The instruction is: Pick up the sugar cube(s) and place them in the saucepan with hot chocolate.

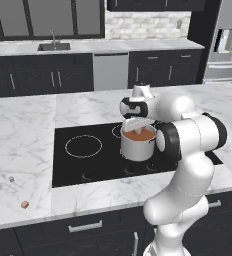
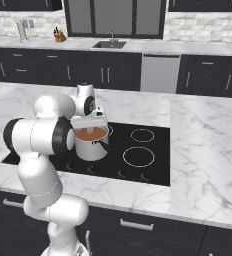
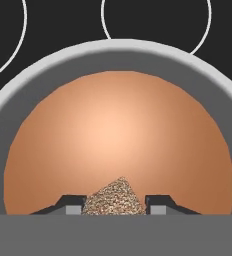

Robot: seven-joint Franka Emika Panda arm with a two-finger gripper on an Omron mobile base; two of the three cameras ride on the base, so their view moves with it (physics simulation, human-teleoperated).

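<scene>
The shiny steel saucepan stands on the black cooktop, full of reddish-brown hot chocolate. My gripper hangs straight above the pot, pointing down. It is shut on a speckled tan sugar cube, held just over the liquid inside the grey rim. Two more sugar cubes lie on the marble counter far to the left of the stove: a pale grey-white one and a tan-brown one near the front edge.
The cooktop has white burner rings beside the pot. The pot's dark handle sticks out to the right. My white arm bends over the island's front edge. Sink counter and dark cabinets line the far wall.
</scene>
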